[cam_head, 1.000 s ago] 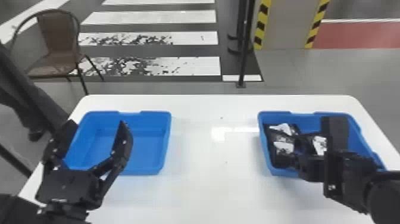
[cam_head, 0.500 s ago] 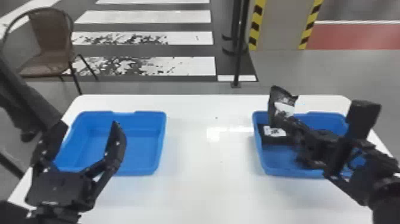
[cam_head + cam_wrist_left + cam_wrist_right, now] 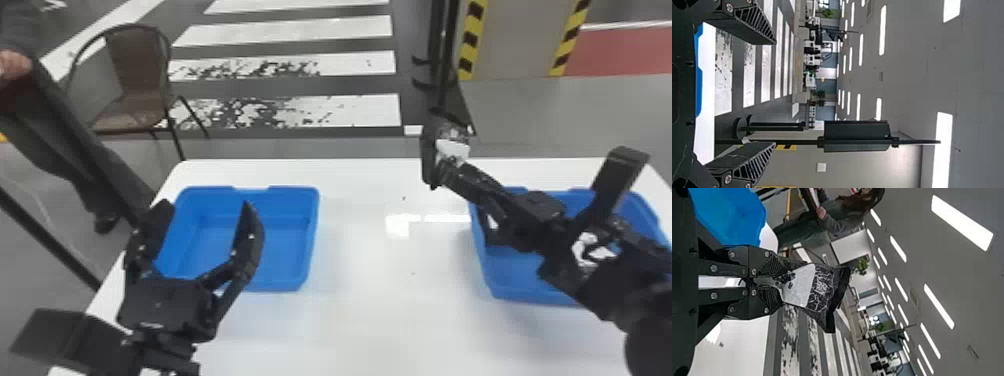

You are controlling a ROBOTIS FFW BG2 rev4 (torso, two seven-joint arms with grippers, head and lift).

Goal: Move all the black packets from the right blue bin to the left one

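My right gripper [image 3: 465, 175] is shut on a black packet [image 3: 446, 150] with a white label, held above the table just left of the right blue bin [image 3: 520, 285]. In the right wrist view the packet [image 3: 819, 288] juts out from between the fingertips of the gripper [image 3: 777, 282]. Part of another black packet [image 3: 492, 230] shows inside the right bin's left side, the arm hiding much of that bin. My left gripper [image 3: 202, 215] stands open at the near left part of the left blue bin [image 3: 312, 235]; its two fingers are apart in the left wrist view [image 3: 774, 94].
Both bins stand on a white table [image 3: 375, 320], with a bare stretch of tabletop between them. Beyond the far edge are a brown chair [image 3: 140, 75] and a dark pole [image 3: 445, 60]. A person is behind the table's left side.
The right gripper has risen out of the right bin with the packet and swung left past the bin's edge. The left gripper still holds its place near the left bin.
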